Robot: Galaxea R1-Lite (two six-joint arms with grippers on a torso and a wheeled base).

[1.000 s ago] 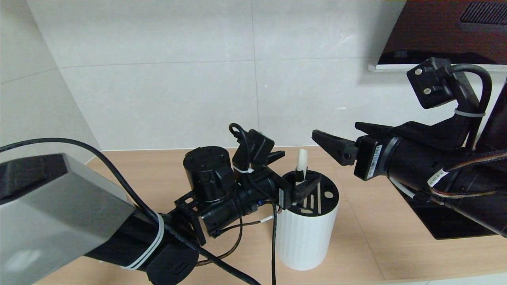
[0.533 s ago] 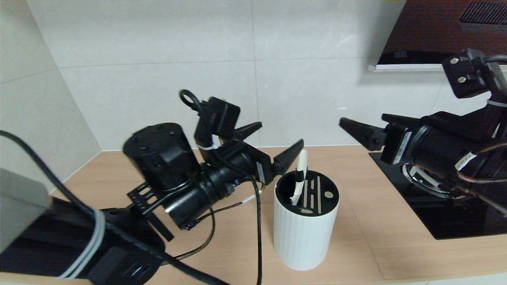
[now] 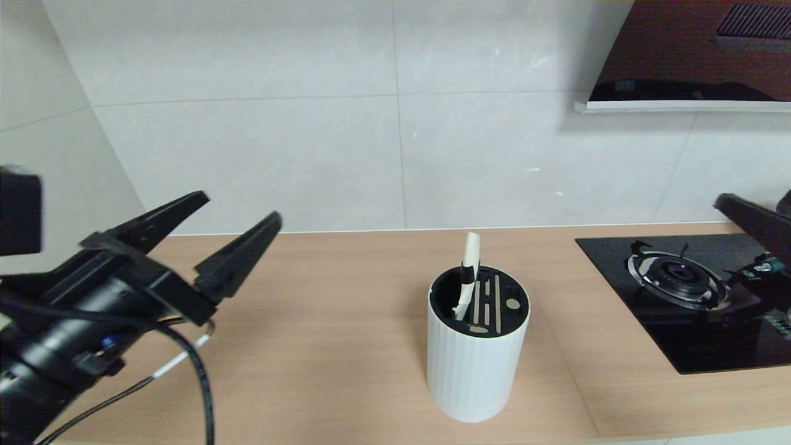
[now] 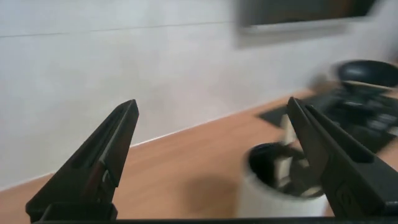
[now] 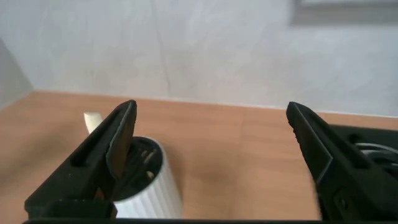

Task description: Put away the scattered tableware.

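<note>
A white ribbed holder (image 3: 476,364) with a black slotted top stands on the wooden counter (image 3: 346,346). One white-handled utensil (image 3: 469,256) with a black band sticks up out of its opening. My left gripper (image 3: 241,209) is open and holds nothing, out to the left of the holder and well apart from it. In the left wrist view the left gripper (image 4: 211,102) frames the blurred holder (image 4: 273,183). My right gripper (image 5: 211,106) is open and holds nothing, with the holder (image 5: 149,183) and utensil handle (image 5: 92,119) well off to its left. One of its fingers (image 3: 751,222) shows at the right edge.
A black gas stove (image 3: 673,281) is set into the counter at the right, under a dark range hood (image 3: 692,55). A tiled wall (image 3: 309,123) closes off the back. Bare counter lies left of and in front of the holder.
My left gripper drew back from the holder's top to the left. The right arm pulled away to the right edge. The utensil stays standing in the holder.
</note>
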